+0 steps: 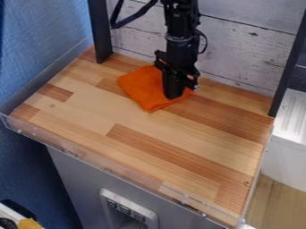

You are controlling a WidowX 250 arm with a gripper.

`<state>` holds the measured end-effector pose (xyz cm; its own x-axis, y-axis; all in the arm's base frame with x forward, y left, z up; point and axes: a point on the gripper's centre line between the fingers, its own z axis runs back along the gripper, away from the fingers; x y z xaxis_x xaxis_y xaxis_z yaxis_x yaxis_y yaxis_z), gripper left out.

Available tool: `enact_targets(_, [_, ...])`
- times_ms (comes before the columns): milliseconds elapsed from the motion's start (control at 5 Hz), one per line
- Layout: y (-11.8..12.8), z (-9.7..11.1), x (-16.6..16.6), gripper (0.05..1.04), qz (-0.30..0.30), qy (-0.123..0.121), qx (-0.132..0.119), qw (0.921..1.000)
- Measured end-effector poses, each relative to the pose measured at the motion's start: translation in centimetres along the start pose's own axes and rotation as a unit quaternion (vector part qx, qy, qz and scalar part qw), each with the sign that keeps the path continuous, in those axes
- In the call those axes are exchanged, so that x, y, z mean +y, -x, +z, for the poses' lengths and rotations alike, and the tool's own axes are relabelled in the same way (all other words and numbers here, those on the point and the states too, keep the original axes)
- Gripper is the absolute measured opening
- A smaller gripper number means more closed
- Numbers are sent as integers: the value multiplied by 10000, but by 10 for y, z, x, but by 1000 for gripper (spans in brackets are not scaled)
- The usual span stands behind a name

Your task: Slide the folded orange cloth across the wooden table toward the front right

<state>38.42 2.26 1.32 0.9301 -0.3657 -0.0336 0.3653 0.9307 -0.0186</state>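
Resting item: orange cloth (141, 88), lying on the wooden worktop (119, 116) in its 12 o'clock area; one corner points toward 6 o'clock.
End effector: black gripper (173, 95), pointing down over the cloth's 3 o'clock half; its lower end overlaps the cloth in the view.
End effector state: nearly closed; a pinch on the cloth cannot be confirmed.
Arm: black, entering from 12 o'clock, with a dark cable (134, 17) looping at its 10 o'clock side.
Rear panel: pale, weathered planks (245, 49) behind the cloth.
Uprights: dark left post (100, 31) at 11 o'clock; dark right post (289, 62) at 2 o'clock.
Front edge: transparent lip (90, 157), running from 9 o'clock to 5 o'clock.
Below lip: grey cabinet (78, 179) with a light switch panel (104, 193) at 6 o'clock.
Outer right: white unit (286, 156) at 3 o'clock.
Outer left: blue wall (36, 49) at 10 o'clock.
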Motion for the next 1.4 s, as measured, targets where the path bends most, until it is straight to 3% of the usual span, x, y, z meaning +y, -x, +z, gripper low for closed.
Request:
enact_targets(600, [-3,-4,-24,62,862,-212,-124,9960])
enact_targets(1400, [12,-7,-100,62,1697,-176,-259,9850])
